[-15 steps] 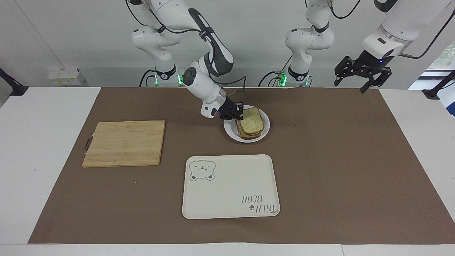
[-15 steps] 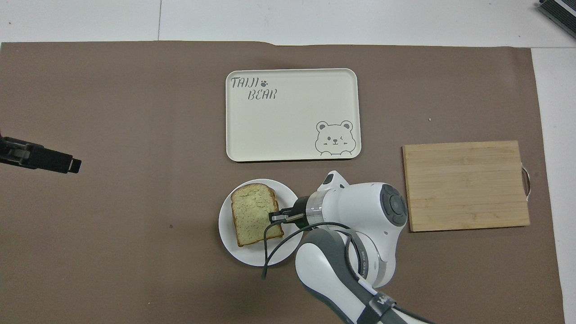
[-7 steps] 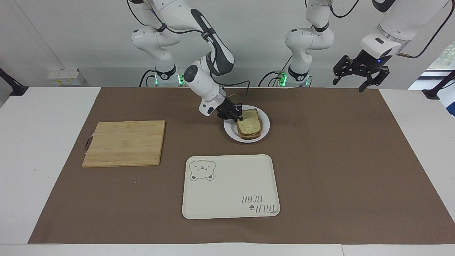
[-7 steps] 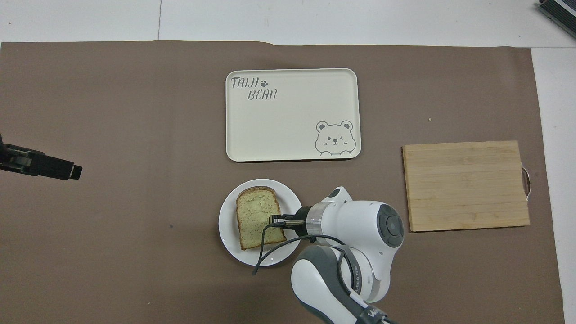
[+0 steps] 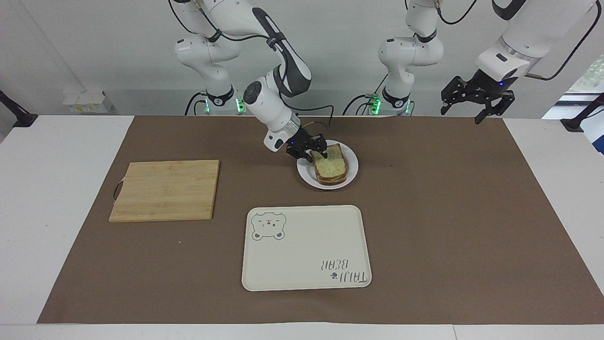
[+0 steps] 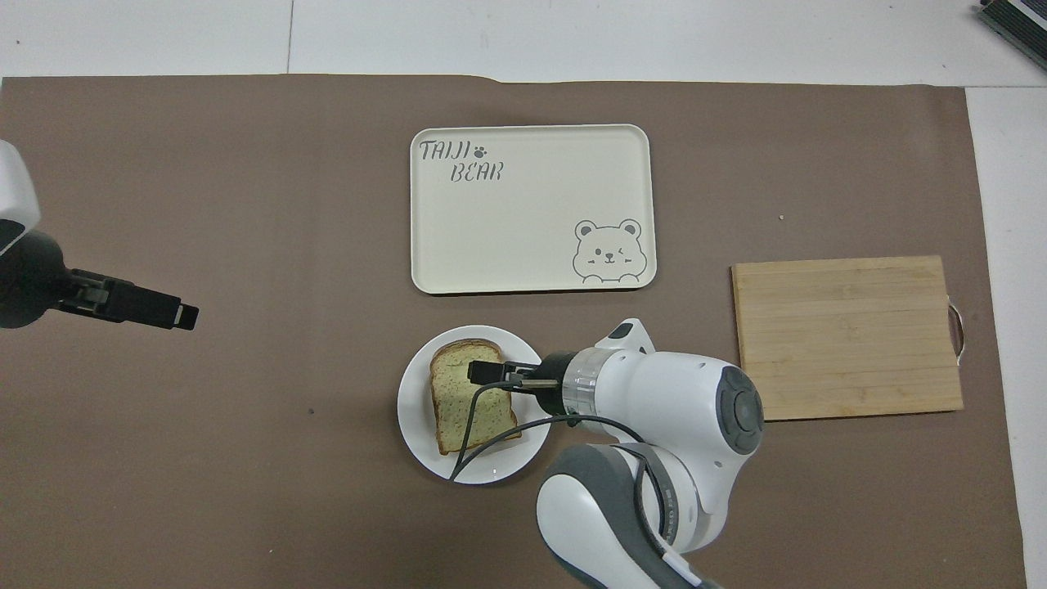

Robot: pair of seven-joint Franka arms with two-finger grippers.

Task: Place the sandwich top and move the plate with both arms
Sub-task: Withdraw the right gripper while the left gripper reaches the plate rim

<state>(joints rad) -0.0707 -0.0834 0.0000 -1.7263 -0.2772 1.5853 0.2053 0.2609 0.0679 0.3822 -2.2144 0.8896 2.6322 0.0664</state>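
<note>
The sandwich top (image 5: 331,163) is a pale speckled slice with a brown crust. It lies flat on a stack of bread on the small white plate (image 5: 353,166), which sits in the middle of the table near the robots. My right gripper (image 5: 315,153) is open and empty, just above the slice's edge that faces the right arm's end. In the overhead view it (image 6: 484,372) overlaps that edge of the slice (image 6: 470,405) on the plate (image 6: 413,409). My left gripper (image 5: 461,113) is open and empty, raised high over the left arm's end of the table.
A cream bear-print tray (image 5: 306,245) lies farther from the robots than the plate. A wooden cutting board (image 5: 165,189) lies toward the right arm's end. A brown mat (image 5: 448,226) covers the table.
The slice has settled flat onto the stack. My right gripper has let go of it and lifted slightly. My left gripper has shifted a little toward the table's middle.
</note>
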